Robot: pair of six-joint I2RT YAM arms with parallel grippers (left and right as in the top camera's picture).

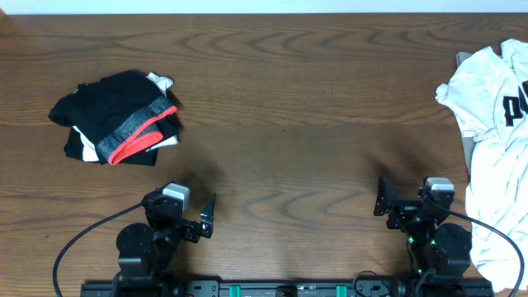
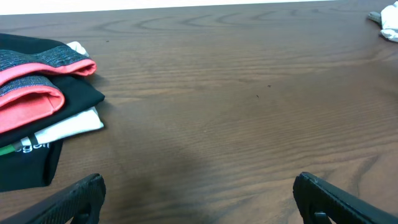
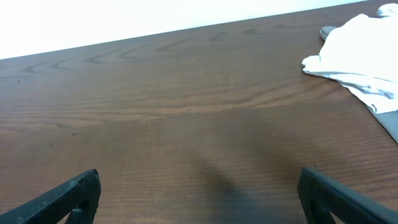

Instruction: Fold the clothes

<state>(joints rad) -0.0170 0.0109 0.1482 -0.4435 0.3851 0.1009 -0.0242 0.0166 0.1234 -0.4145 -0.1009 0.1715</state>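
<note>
I log black pants (image 1: 107, 103) bundled, ten o'clock; left gripper (image 2: 199, 202), right gripper (image 3: 199, 196): jaws wide, empty.

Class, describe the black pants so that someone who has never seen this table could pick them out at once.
Start at the dark brown wooden table and go to its left half, where one small pile of clothes lies. The soft black pants top that pile; their grey waistband edged in red-orange sets them apart from the white garment peeking from under them.
</note>
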